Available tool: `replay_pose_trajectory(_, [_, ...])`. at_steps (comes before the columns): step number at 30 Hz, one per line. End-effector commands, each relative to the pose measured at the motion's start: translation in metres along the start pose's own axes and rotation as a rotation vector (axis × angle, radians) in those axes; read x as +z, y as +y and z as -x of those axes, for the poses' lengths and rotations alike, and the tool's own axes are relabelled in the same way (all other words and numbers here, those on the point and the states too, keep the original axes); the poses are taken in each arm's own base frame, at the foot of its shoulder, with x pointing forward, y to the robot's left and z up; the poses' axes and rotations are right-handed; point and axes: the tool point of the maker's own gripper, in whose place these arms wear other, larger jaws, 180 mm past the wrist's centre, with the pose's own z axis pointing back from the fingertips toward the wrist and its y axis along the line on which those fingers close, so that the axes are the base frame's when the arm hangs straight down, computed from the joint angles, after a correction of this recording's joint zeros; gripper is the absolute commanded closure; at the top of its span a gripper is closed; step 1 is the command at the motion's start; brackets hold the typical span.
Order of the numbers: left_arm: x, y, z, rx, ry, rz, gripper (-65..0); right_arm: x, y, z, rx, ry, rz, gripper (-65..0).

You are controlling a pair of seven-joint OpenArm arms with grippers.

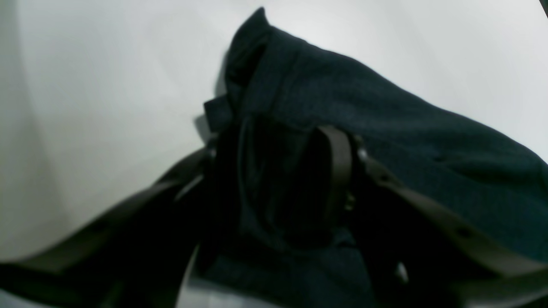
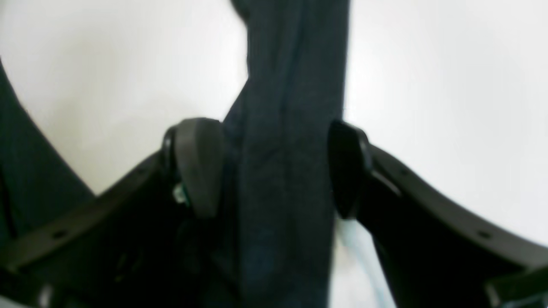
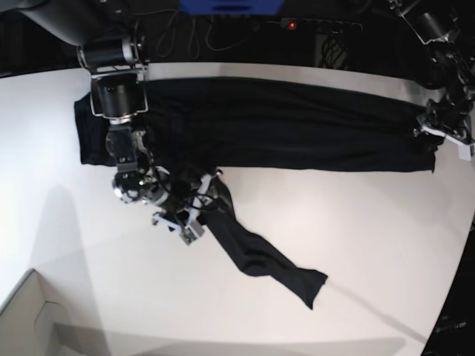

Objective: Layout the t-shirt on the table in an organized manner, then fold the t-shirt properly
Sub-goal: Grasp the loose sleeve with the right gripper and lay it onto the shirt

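The black t-shirt lies stretched in a long band along the far side of the white table. One sleeve trails diagonally toward the front. My right gripper stands open astride that sleeve. In the right wrist view the strip of cloth runs between its spread fingers. My left gripper is at the shirt's right end. In the left wrist view bunched fabric lies on the table under the left gripper, which is part open and not shut on the cloth.
A pale cardboard box corner sits at the front left. The table's curved edge runs down the right side. Cables and dark equipment line the back beyond the table.
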Motion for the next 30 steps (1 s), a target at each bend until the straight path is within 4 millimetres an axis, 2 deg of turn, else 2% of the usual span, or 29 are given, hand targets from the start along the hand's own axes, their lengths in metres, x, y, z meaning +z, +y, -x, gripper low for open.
replay_pose_trajectory(1, [0.002, 0.006, 0.01, -0.018, 0.059, -0.025, -28.4, 0.0, -0.004, -0.027, 0.0, -0.076, 0.001, -39.4])
replay_pose_trajectory(6, [0.002, 0.006, 0.009, -0.018, 0.058, -0.024, -28.4, -0.006, 0.004, -0.032, -0.018, -0.113, -0.018, -38.7])
replay_pose_trajectory(15, [0.002, 0.006, 0.009, -0.019, 0.059, -0.025, -28.4, -0.007, 0.005, -0.037, -0.019, -0.123, -0.021, -25.7])
replay_pose_trajectory(19, [0.002, 0.006, 0.009, -0.019, 0.059, -0.025, -28.4, -0.007, 0.005, -0.037, -0.019, -0.123, -0.021, -16.9])
replay_pose_trajectory(24, [0.002, 0.005, 0.01, -0.018, 0.059, -0.024, -28.4, -0.007, 0.005, -0.036, -0.017, -0.12, -0.022, -0.2])
replay_pose_trajectory(28, [0.002, 0.005, 0.009, -0.017, 0.058, -0.023, -28.4, -0.006, 0.005, -0.039, -0.008, -0.122, -0.018, 0.0])
replay_pose_trajectory(30, [0.002, 0.005, 0.009, -0.017, 0.058, -0.023, -28.4, 0.001, 0.006, -0.047, 0.014, -0.151, -0.008, 0.0])
